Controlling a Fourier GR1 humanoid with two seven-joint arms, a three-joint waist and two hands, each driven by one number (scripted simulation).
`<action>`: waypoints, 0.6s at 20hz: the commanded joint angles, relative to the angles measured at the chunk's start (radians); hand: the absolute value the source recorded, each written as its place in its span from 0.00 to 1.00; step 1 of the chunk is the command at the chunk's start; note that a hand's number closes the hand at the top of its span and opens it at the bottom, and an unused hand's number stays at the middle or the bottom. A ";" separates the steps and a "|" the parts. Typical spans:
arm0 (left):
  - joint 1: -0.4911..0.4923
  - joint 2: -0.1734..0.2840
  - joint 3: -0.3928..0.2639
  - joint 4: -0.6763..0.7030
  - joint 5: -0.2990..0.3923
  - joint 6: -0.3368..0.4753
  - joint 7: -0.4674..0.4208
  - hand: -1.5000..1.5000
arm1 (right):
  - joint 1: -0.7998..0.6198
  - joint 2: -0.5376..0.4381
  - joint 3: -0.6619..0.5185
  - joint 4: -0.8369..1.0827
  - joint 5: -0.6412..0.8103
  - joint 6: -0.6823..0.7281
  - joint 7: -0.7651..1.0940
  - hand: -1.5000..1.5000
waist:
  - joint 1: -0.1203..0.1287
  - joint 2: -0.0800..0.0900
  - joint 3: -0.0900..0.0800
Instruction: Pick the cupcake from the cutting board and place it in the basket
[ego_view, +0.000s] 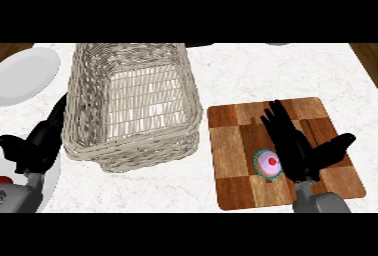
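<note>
Head view puts the cutting board (244, 150) at the centre of my work, so I place everything against it. On its lower middle sits the cupcake (270, 163), and my right hand (299, 150) hangs just beside it, fingers straight and spread, thumb out, holding nothing; I judge it is not yet lined up to close on the cake. Left of the board, nearly touching, stands the basket (133, 105), my target. Beyond it my left hand (33, 147) rests open.
</note>
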 joint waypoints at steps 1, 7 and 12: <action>-0.022 0.020 -0.022 -0.044 -0.044 -0.008 0.011 0.50 | -0.055 -0.039 -0.012 -0.006 -0.039 0.111 0.007 1.00 | 0.023 -0.002 -0.042; -0.100 -0.014 -0.083 -0.071 -0.057 -0.059 -0.015 0.50 | -0.327 -0.224 0.136 -0.165 0.054 0.569 -0.144 1.00 | 0.074 -0.019 -0.038; -0.099 -0.028 -0.098 -0.140 -0.077 -0.021 0.043 0.50 | -0.127 -0.220 0.274 -0.234 0.231 0.721 -0.391 0.00 | 0.015 -0.010 -0.040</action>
